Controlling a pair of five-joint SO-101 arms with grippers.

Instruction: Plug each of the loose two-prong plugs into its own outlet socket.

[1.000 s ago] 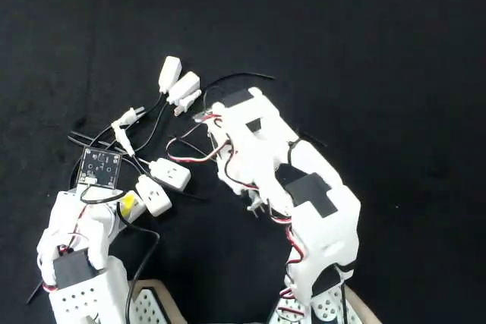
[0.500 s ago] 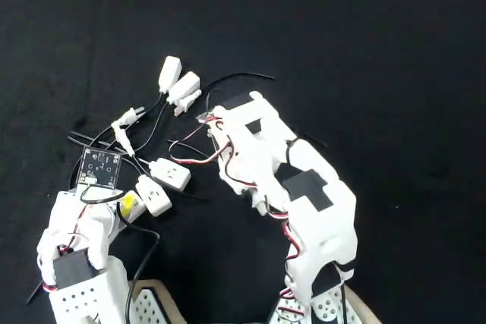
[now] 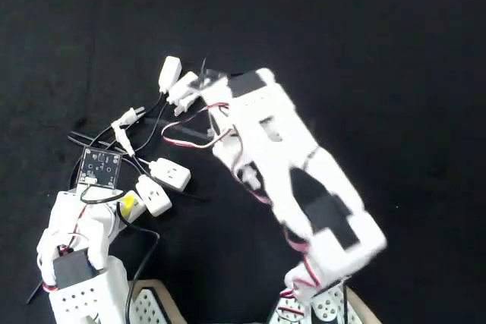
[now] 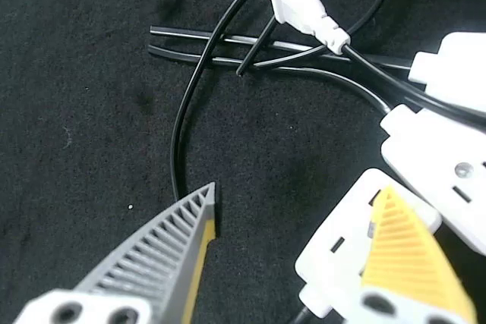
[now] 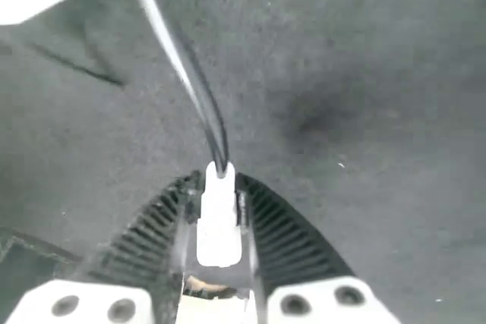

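My right gripper (image 5: 219, 184) is shut on a white two-prong plug (image 5: 218, 221), whose black cord (image 5: 181, 73) runs away from the fingers. In the high view this gripper (image 3: 200, 81) is beside two white outlet sockets (image 3: 168, 72) (image 3: 184, 87) at the far left. Two more plugs (image 3: 126, 118) (image 3: 124, 141) lie loose on the cloth. My left gripper (image 4: 299, 190) is open, its yellow finger (image 4: 402, 256) over a white outlet socket (image 4: 345, 244). A second socket (image 4: 437, 165) lies beside that one. In the high view these are the near sockets (image 3: 156, 197) (image 3: 171, 174).
The table is covered with black cloth (image 3: 380, 73). Black cords (image 3: 95, 142) cross between the plugs and sockets on the left. The left arm's dark wrist board (image 3: 101, 167) sits above the near sockets. The right half of the cloth is bare.
The right arm has swung away from the near edge and leftward, carrying its gripper from beside the middle cords up to the far sockets; the black cord loop moved with it. The left arm is still.
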